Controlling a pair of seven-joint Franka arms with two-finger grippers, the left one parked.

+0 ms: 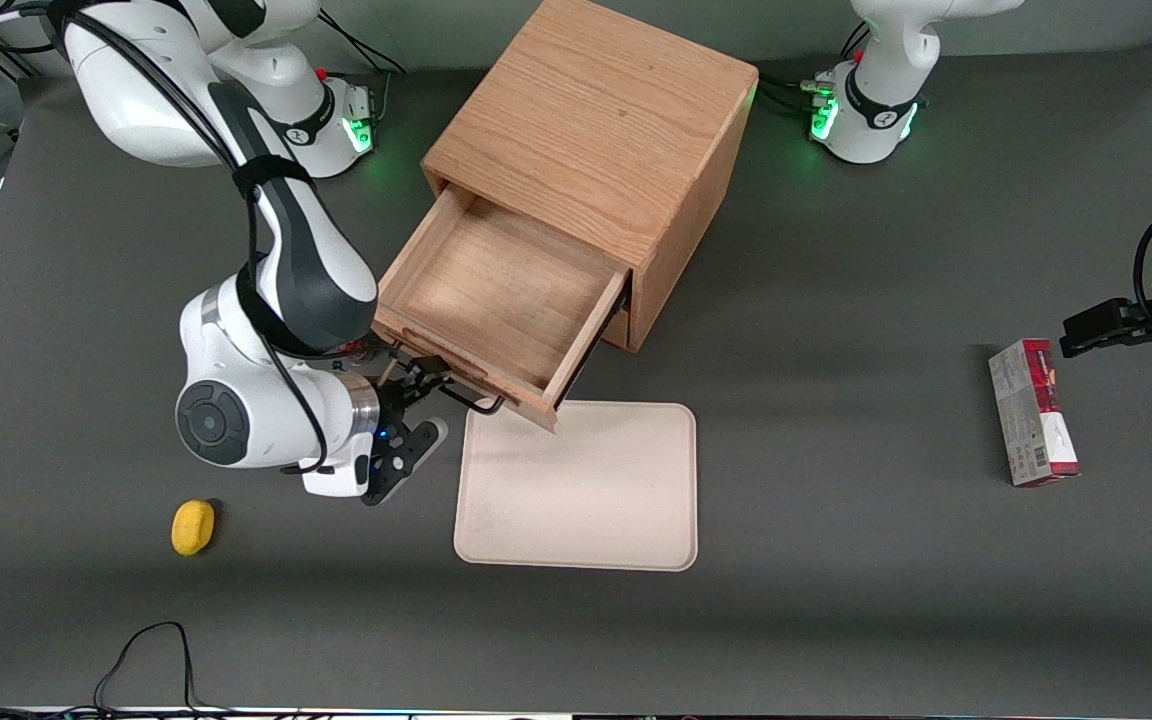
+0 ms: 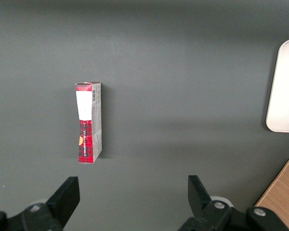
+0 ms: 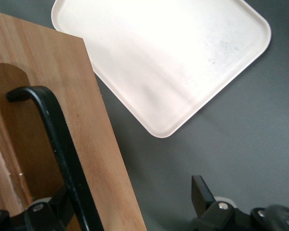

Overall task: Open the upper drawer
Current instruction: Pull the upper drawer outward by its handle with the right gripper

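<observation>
The upper drawer (image 1: 496,300) is seen drawn well out of the oak cabinet (image 1: 596,150) above the cream tray (image 1: 581,490), its black handle (image 3: 62,154) flanked by the spread pincer (image 1: 421,405), so only withdrawal is judged left.

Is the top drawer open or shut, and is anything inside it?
Open and empty: the upper drawer sticks far out of the cabinet, showing bare wood inside. The gripper is at its black handle, fingers open.

The right arm reaches high over the table, wrist turned sideways; its gripper (image 1: 423,410) has jaws spread apart, one finger (image 3: 48,214) beside the handle (image 3: 62,149).
</observation>
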